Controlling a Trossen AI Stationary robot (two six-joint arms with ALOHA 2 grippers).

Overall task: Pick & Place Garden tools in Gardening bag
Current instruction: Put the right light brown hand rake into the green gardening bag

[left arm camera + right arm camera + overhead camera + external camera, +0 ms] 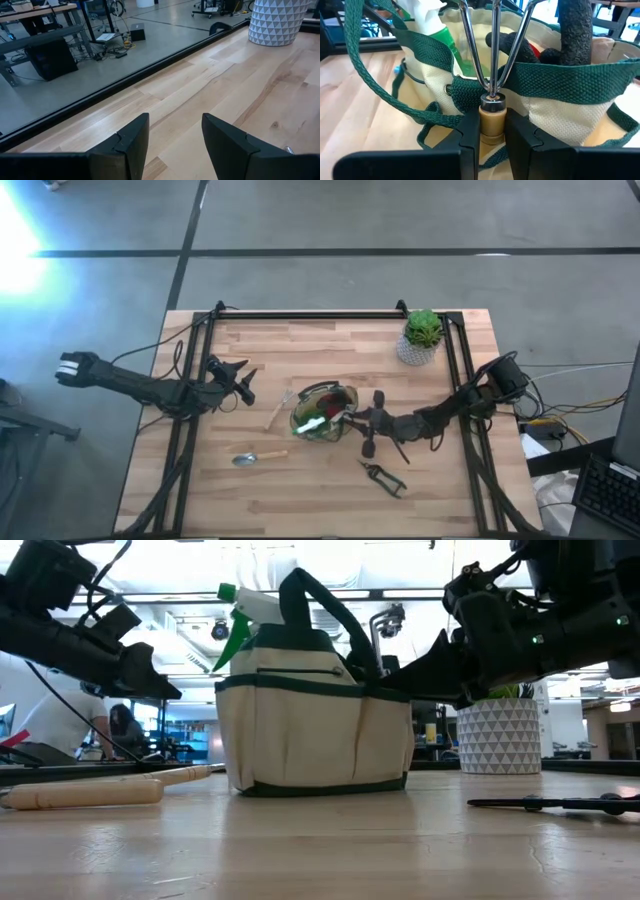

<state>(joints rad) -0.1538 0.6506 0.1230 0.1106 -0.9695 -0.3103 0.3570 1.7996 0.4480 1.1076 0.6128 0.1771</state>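
The right gripper [492,132] is at the rim of the bag [322,412], jaws clamped on the wooden handle of the fork [492,75]. The fork's three metal tines point over the dark green rim toward the mouth.

The bag stands upright near the worktop [300,490] centre. Inside it are a green-and-white spray bottle [238,615], a red piece [535,50] and a dark glove-like piece [575,30].

The left gripper [243,383] hovers left of the bag, jaws parted and grasping nothing; its fingers [132,142] are over bare wood.

Outside the bag:
- A wooden handle [275,412] lies just left of the bag.
- The trowel [252,458] lies in front of it, to the left.
- The shears [385,478] lie in front, to the right.

A potted plant [421,337] stands at the far right corner.
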